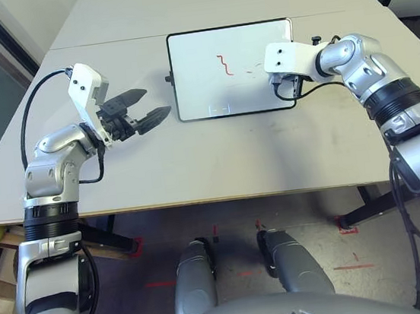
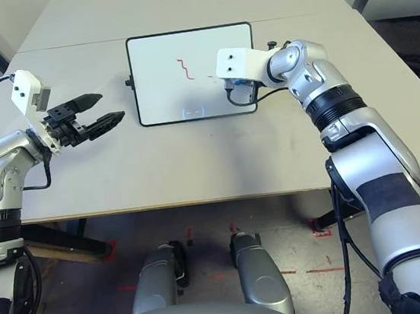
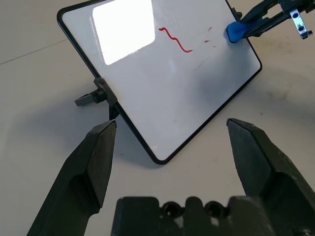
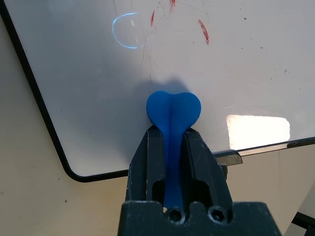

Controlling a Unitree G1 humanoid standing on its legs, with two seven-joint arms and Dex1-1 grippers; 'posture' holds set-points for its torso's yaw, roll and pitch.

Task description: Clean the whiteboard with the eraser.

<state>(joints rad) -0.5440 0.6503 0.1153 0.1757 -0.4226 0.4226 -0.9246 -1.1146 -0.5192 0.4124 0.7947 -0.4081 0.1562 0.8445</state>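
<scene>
With the right gripper (image 4: pixel 170 142) clamped tight on the blue eraser (image 4: pixel 173 112) over the right part of the whiteboard (image 1: pixel 202 89), this looks like the wiping step in hand, and the eraser's tip sits at the board surface, though I can't tell if it's actually pressing. The red squiggle (image 1: pixel 224 65) plus a few red flecks (image 4: pixel 203 31) sit to the eraser's left, so next I'd guess it needs a sweep leftward with steady pressure. Left gripper (image 1: pixel 145 108) just hangs wide open and empty over the table (image 1: pixel 217 156), left of the board
</scene>
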